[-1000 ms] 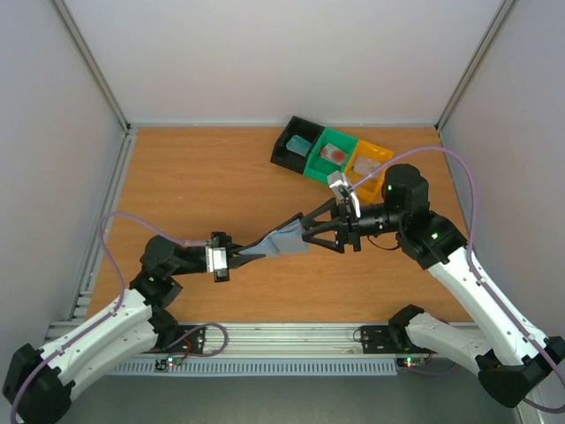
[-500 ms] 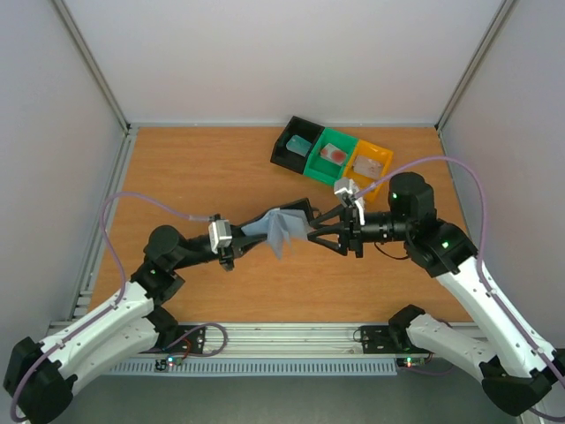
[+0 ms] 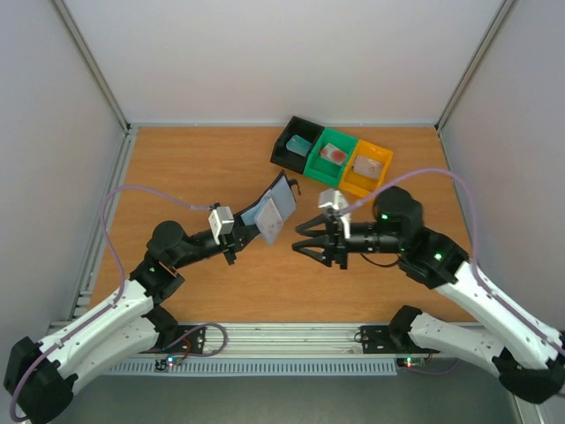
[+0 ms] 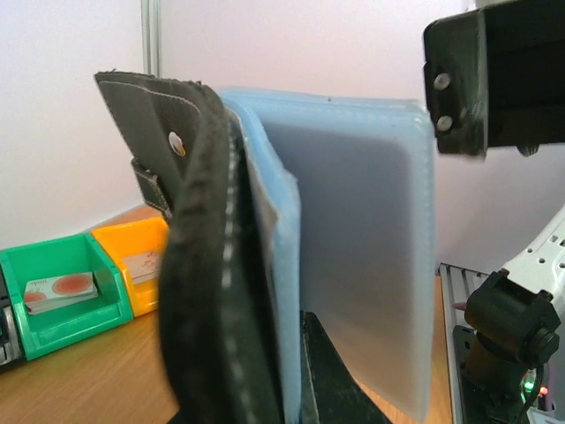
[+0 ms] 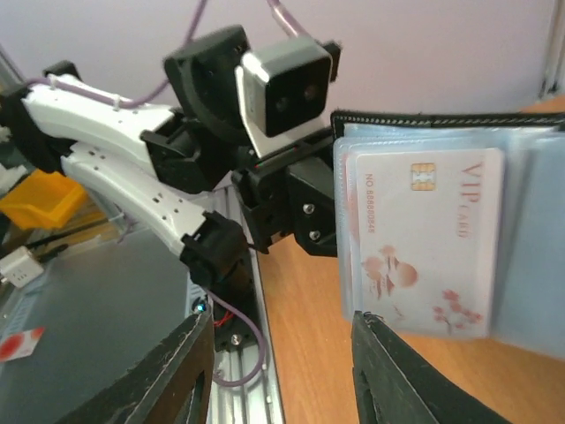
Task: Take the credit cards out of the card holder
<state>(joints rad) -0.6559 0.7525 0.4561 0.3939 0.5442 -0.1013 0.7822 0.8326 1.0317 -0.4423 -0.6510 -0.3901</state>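
My left gripper (image 3: 245, 231) is shut on the lower corner of the black card holder (image 3: 275, 205), holding it up off the table, opened out, with its pale blue-grey pockets (image 4: 353, 247) showing. In the right wrist view a whitish credit card (image 5: 424, 238) with red flowers sits in a clear pocket. My right gripper (image 3: 300, 238) hangs open just right of the card holder and a little lower, with nothing between its fingers (image 5: 406, 380). One fingertip is close under the pocket's lower corner.
At the back right stand a black tray (image 3: 284, 150), a green tray (image 3: 320, 161) and an orange tray (image 3: 353, 181). They hold a teal card (image 3: 298, 144), a red-pink card (image 3: 334, 154) and a whitish card (image 3: 371, 165). Grey walls enclose the wooden table (image 3: 194, 177).
The left arm has drawn the card holder back, so it now stands opened out. The right gripper has come off its right end, drawn slightly lower and narrowed its jaws.
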